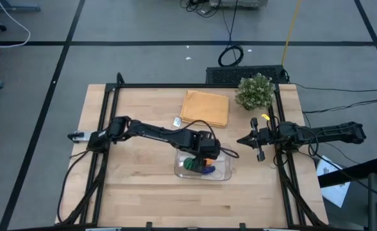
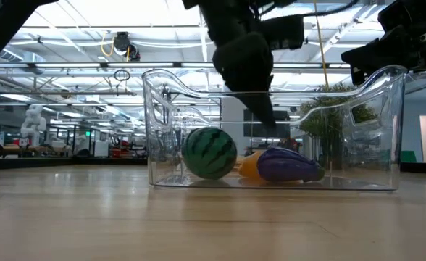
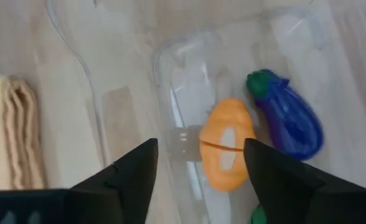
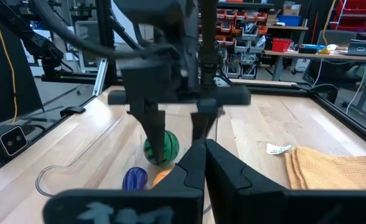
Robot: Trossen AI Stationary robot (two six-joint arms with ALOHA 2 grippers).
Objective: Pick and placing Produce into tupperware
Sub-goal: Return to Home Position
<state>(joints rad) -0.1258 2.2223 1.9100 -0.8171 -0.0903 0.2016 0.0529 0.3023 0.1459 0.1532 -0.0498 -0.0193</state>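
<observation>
Job's basically done: striped ball (image 2: 209, 152), eggplant (image 2: 289, 164) and orange piece (image 3: 226, 143) sit inside the tupperware (image 2: 162, 130), so your left gripper (image 3: 200, 152) hangs over it spread wide and empty, and the right gripper (image 1: 243, 139) waits pinched closed at the table (image 1: 131, 179) edge.

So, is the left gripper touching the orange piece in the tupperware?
Apart. The low view shows the left gripper ending above the orange piece, with clear space between; the piece lies on the tupperware floor beside the eggplant.

Grey floor (image 1: 143, 61) with dark lines surrounds the wooden table (image 1: 137, 186). A coiled black cable (image 1: 231, 56) lies just off the table's far edge.
</observation>
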